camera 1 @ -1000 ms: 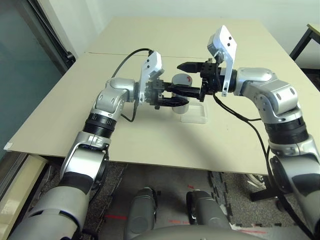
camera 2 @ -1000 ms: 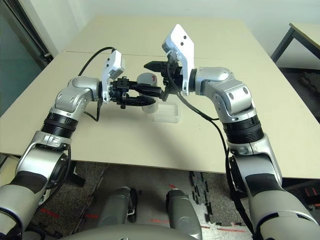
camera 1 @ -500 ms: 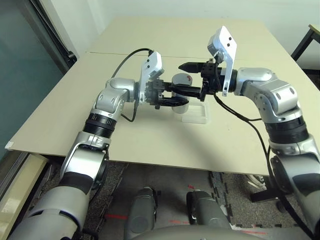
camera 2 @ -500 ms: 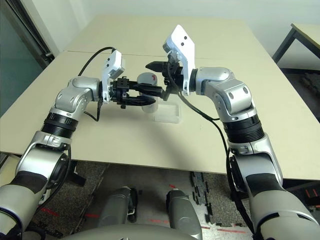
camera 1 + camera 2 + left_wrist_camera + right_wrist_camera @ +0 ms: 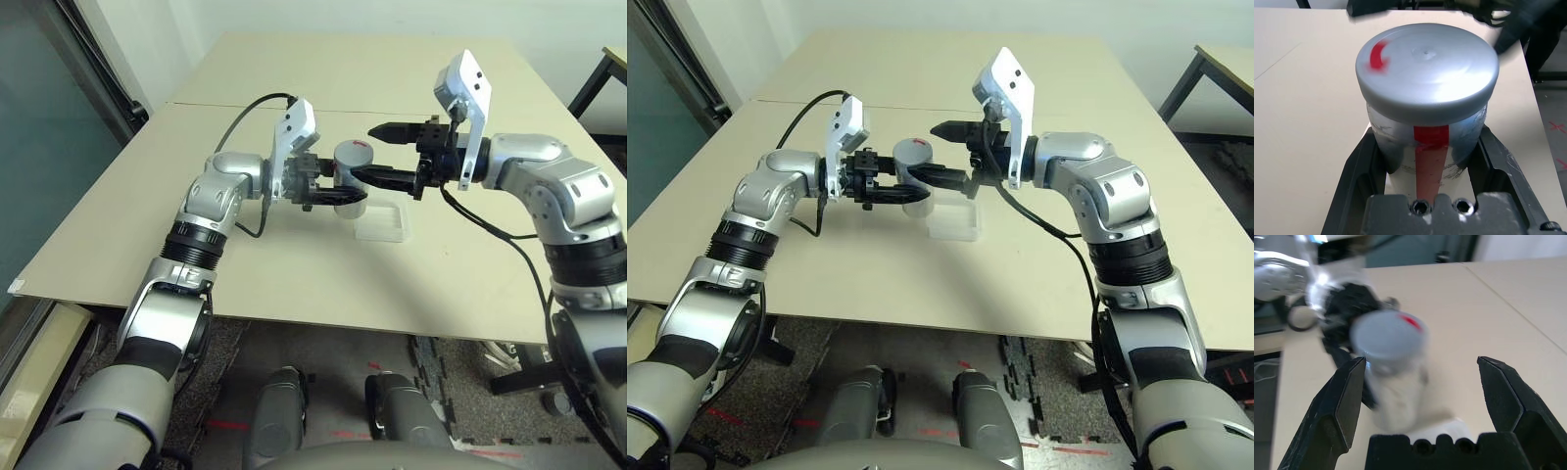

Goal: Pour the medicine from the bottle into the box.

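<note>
The bottle (image 5: 349, 160) is a silver-grey cylinder with a red stripe and its round grey cap (image 5: 1427, 68) on. It stands upright, just left of the box (image 5: 382, 223), a small clear tray on the table. My left gripper (image 5: 338, 194) is shut on the bottle's body, one black finger (image 5: 1354, 171) on each side. My right gripper (image 5: 377, 154) is open and level with the cap, its fingertips just right of the bottle and touching nothing. In the right wrist view the bottle (image 5: 1393, 372) lies ahead between the spread fingers (image 5: 1344, 396).
The beige table (image 5: 294, 264) has a seam running across it behind the arms. A dark glass wall stands along its left side. A black table leg (image 5: 598, 78) shows at the far right.
My right gripper has drawn back to the right, from around the cap to just beside it, still open. The left gripper and the bottle have hardly moved.
</note>
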Motion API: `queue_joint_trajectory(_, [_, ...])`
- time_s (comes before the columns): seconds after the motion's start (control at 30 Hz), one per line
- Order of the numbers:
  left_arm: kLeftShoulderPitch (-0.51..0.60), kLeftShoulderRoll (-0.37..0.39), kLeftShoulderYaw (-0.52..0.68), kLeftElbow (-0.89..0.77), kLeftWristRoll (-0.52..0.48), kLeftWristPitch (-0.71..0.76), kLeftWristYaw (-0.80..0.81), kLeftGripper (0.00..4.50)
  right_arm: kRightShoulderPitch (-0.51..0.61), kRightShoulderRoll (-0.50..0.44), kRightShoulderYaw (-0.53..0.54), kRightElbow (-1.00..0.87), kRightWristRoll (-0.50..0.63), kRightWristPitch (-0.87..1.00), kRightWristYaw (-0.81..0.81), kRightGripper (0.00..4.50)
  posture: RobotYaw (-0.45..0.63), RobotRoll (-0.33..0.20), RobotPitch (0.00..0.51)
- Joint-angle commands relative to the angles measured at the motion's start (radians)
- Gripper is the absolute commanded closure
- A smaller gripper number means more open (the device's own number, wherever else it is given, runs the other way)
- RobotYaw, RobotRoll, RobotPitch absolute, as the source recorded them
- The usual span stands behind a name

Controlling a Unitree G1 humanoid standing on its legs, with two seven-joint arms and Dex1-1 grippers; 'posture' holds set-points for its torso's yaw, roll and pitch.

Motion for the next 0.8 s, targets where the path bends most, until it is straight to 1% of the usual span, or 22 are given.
queue_joint_trajectory(0.03, [0.014,0.0,-0.008,-0.013,0.0,0.001,-0.012,2.04,0.006,-0.016,-0.028,0.014,-0.006,0.008,-0.008,0.0,0.01,0.0,0.086])
queue_joint_trajectory(0.23, [0.018,0.003,-0.004,-0.008,0.002,-0.002,-0.011,2.04,0.016,-0.037,-0.043,0.027,-0.01,0.006,0.002,0.0,0.01,0.0,0.087])
queue_joint_trajectory(0.43, [0.014,0.002,-0.001,0.011,0.005,-0.012,-0.009,2.04,0.051,-0.063,-0.04,-0.042,0.041,0.067,0.047,0.0,0.01,0.0,0.087])
queue_joint_trajectory(0.53, [0.01,0.002,-0.001,0.022,0.007,-0.018,-0.009,2.04,0.059,-0.042,-0.051,-0.109,0.106,0.138,0.047,0.0,0.0,0.0,0.087])
queue_joint_trajectory(0.63, [0.005,0.0,-0.002,0.029,0.007,-0.022,-0.01,2.04,0.052,-0.015,-0.054,-0.145,0.147,0.175,0.029,0.0,0.0,0.0,0.086])
queue_joint_trajectory(0.8, [-0.004,-0.006,-0.005,0.041,0.009,-0.029,-0.011,2.04,0.022,0.032,-0.031,-0.143,0.147,0.176,0.005,0.0,0.0,0.0,0.084])
